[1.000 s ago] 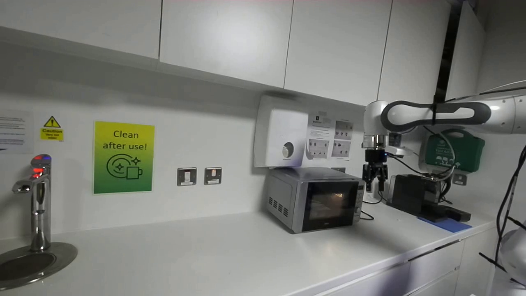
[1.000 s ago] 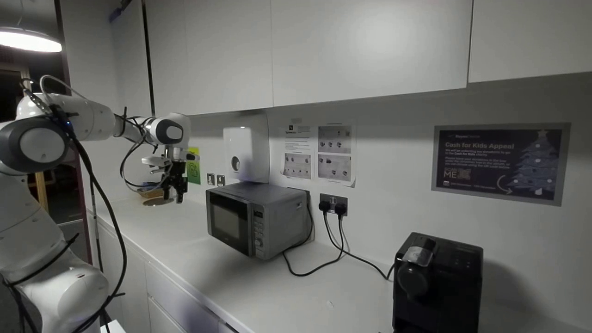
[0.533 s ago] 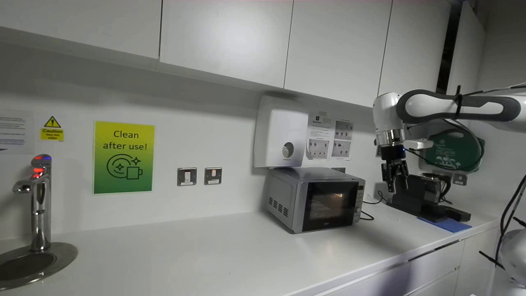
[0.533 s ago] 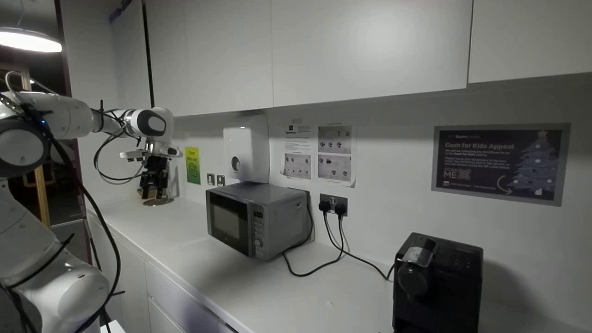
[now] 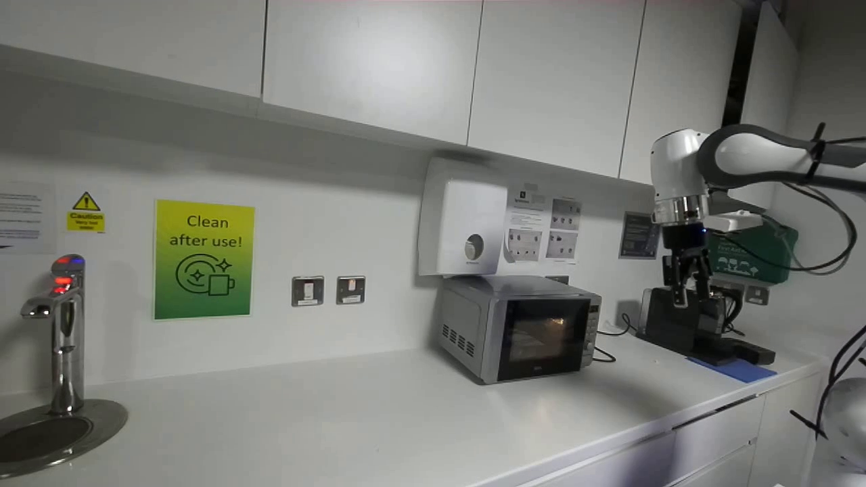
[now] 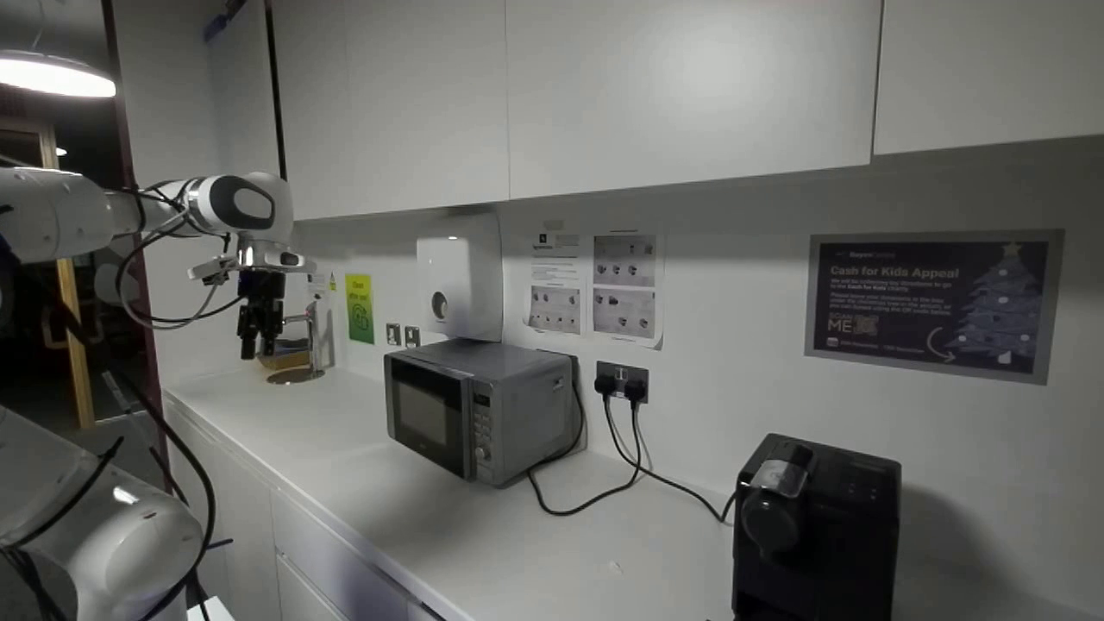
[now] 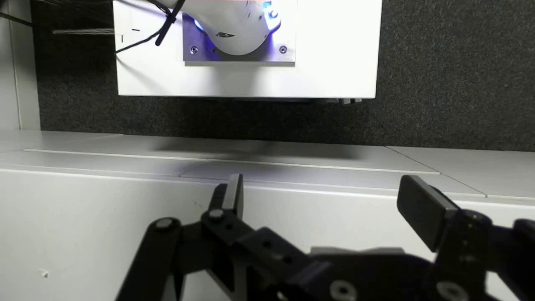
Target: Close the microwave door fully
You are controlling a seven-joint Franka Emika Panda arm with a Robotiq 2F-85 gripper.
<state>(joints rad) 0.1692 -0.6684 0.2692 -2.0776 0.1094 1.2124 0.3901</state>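
Observation:
On the counter stands the silver-grey microwave (image 5: pixel 467 321), its side and top (image 6: pixel 530 388) visible in both exterior views. Its dark glass microwave door (image 5: pixel 544 338) looks flush with the front and level with the control panel; a warm glow shows in the window. The same door (image 6: pixel 427 414) shows no visible gap along its edges. Well apart from the microwave, my gripper (image 5: pixel 691 294) points down in the air out in front of the counter appliances. In the wrist view the gripper (image 7: pixel 322 188) is open, its fingers wide apart with nothing between them. The microwave is out of that view.
A black coffee machine (image 6: pixel 815 517) sits farther along the counter (image 5: pixel 325 419), and power cables (image 6: pixel 595 509) run between it and the microwave. Above hangs a white wall box (image 5: pixel 467 216), under overhead cabinets (image 5: pixel 555 88). A tap (image 5: pixel 66 331) rises at the sink.
My gripper has drawn back from the microwave, moving right in an exterior view, left in an exterior view, and slightly up. The microwave and its door have not moved.

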